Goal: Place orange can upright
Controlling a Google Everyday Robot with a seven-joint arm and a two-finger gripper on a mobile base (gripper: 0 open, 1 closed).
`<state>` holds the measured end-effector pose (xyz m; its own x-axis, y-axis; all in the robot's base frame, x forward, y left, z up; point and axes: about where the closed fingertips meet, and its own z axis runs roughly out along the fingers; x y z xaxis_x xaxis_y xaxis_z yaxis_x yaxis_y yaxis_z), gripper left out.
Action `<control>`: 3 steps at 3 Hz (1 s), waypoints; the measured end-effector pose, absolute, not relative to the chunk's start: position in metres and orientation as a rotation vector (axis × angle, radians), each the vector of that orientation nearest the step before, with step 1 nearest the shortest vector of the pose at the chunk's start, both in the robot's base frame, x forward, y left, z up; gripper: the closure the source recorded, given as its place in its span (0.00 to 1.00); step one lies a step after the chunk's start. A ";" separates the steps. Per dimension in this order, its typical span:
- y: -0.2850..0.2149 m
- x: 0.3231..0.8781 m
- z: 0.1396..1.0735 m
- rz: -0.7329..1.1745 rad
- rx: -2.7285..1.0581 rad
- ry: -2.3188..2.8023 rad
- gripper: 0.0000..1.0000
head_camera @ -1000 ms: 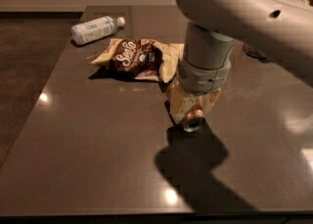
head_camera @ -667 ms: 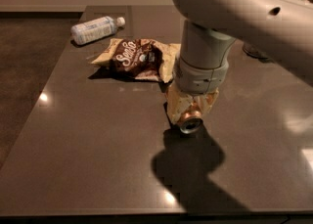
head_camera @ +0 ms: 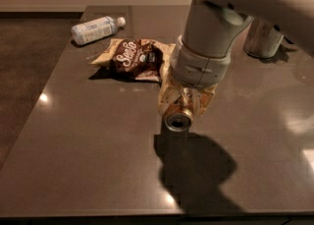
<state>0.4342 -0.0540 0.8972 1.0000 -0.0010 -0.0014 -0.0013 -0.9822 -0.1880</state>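
The orange can (head_camera: 178, 119) is held between the fingers of my gripper (head_camera: 184, 106) near the middle of the dark table. Its silver end faces the camera and tips down toward the table, so the can is tilted, not upright. Most of its body is hidden behind the fingers and the arm's wrist. The gripper hangs just above the tabletop, right of a brown snack bag, and is shut on the can.
A brown snack bag (head_camera: 135, 59) lies left of the gripper. A clear water bottle (head_camera: 96, 29) lies on its side at the back left. A grey metal cup (head_camera: 262, 38) stands at the back right. The table's left edge (head_camera: 34, 111) borders dark floor.
The arm with the can has shifted slightly left and higher over the table, and the can's silver end now faces the camera more squarely.
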 end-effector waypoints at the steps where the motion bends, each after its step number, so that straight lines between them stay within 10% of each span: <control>1: -0.047 0.434 0.902 0.077 -2.863 0.266 1.00; 3: -0.028 0.451 0.913 0.182 -2.686 0.592 1.00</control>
<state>0.4512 -0.0276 0.9129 0.9028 -0.3781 -0.2048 -0.4278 -0.8379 -0.3389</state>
